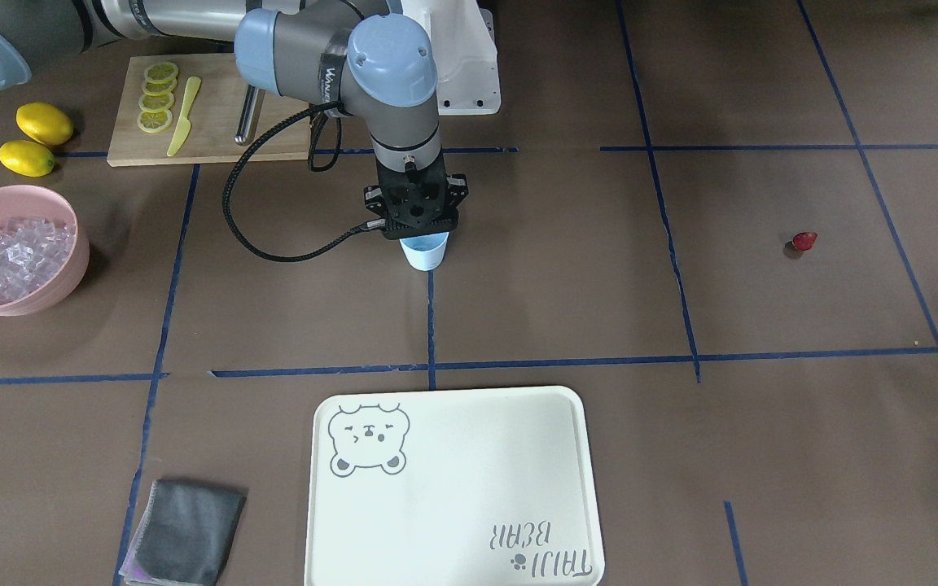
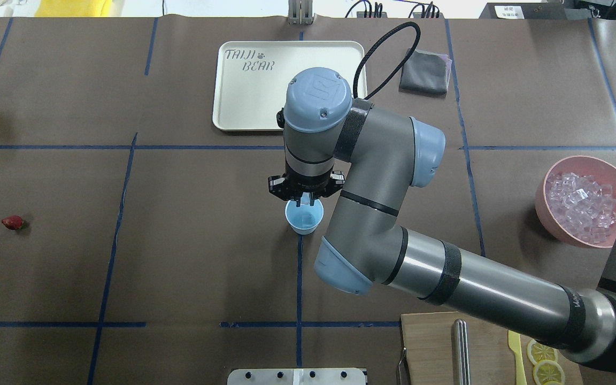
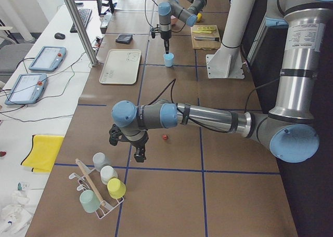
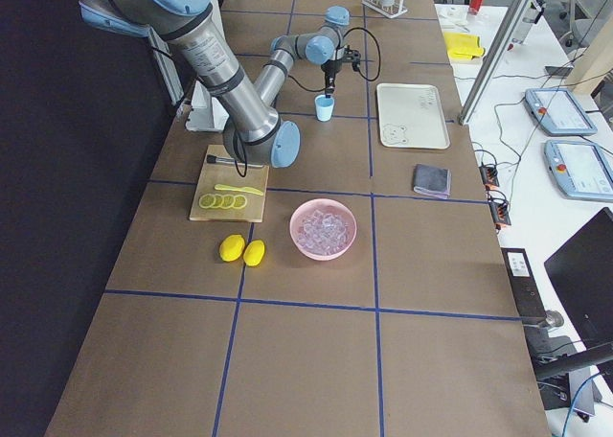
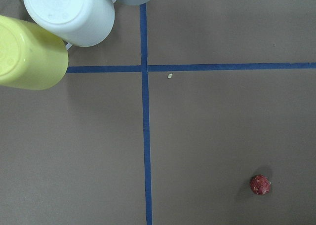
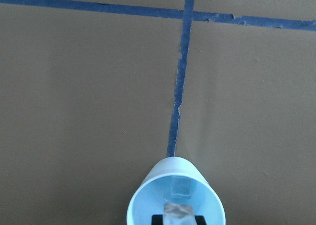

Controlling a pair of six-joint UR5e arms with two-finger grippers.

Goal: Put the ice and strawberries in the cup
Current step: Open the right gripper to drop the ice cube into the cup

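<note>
My right hand (image 2: 303,202) hangs straight down over the cup (image 2: 308,220), at the middle of the counter (image 2: 179,240). Its fingertips are just inside the mouth. They pinch one clear cube (image 6: 178,211), seen from the wrist between two dark pads. Below it, on the cup's floor, there seems to be a second cube, though it could be a reflection.

The step in hand is loading ice. I judge the next move to be a small spreading of the fingers so the cube drops. Then comes a straight lift, since a sideways brush could tip so light a cup.

The cup stands upright with its mouth up. Its long axis is vertical and it narrows toward the base.

More ice (image 1: 13,252) fills the pink bowl (image 1: 70,277), well off to my right.

The strawberry (image 2: 13,222) lies alone on the counter, far to my left and well apart from the cup. It rests on its side, its long axis roughly left to right. I cannot tell which way its tip points.

My left hand (image 3: 139,154) hovers near the strawberry, a little to one side. That hand is spread wide. It would need to centre over the berry before coming down.
</note>
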